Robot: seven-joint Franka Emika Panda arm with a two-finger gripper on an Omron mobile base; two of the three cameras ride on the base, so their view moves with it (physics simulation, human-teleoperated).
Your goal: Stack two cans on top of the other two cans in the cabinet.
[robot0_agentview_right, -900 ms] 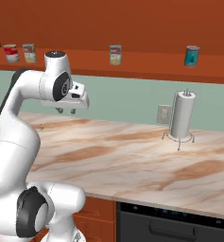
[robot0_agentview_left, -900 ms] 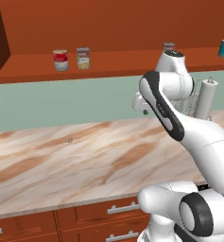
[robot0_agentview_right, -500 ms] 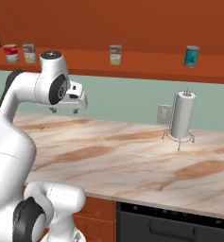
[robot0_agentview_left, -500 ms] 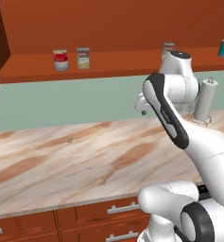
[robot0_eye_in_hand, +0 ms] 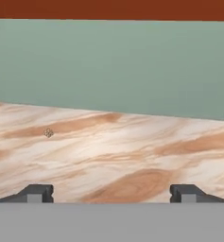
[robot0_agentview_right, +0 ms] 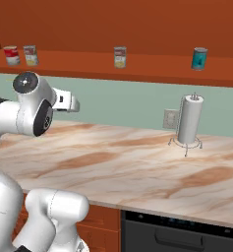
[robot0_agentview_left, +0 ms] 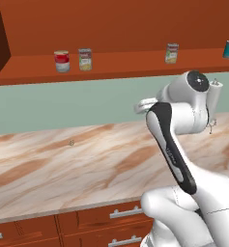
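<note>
Spanning the room, marble counter (robot0_agentview_left: 63, 164) under green wall (robot0_agentview_left: 63, 103), cabinet (robot0_agentview_left: 116, 65)

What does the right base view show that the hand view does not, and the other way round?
Right base view alone: the cabinet ledge carrying the red-and-white can, two yellow-and-green cans and the teal can; the paper towel holder; a wall outlet; the dark oven front.

Hand view alone: the gripper with its jaws wide apart and nothing between them, and a small dark speck on the counter.

Both: the marble counter and the pale green wall.
</note>
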